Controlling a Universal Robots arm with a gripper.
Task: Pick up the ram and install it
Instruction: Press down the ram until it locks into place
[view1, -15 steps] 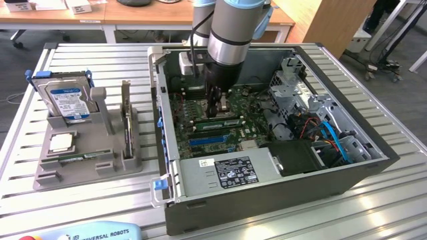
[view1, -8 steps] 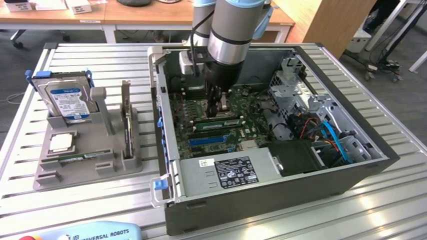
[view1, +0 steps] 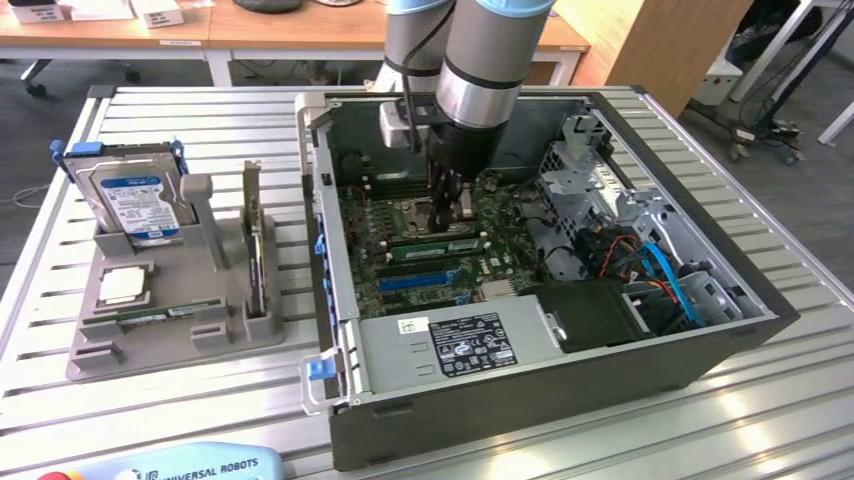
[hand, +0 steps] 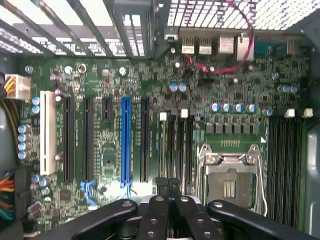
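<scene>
Over motherboard (hand: 150, 135), arm upright, jaws closed

arm (view1: 474, 60): upper part cut off by frame edge | gripper (view1: 447, 205): fingertips in among motherboard (hand: 150, 130) parts; it holds no ram | teach pendant (view1: 187, 467): cut by bottom edge

A blue-labelled hard drive (view1: 130, 200) stands upright beside the open computer case (view1: 694, 360).

Slatted metal table (view1: 120, 400) shiny; motherboard (hand: 150, 135) glossy green; black pincer (hand: 167, 187) matt; drive (view1: 130, 195) shiny metal.
</scene>
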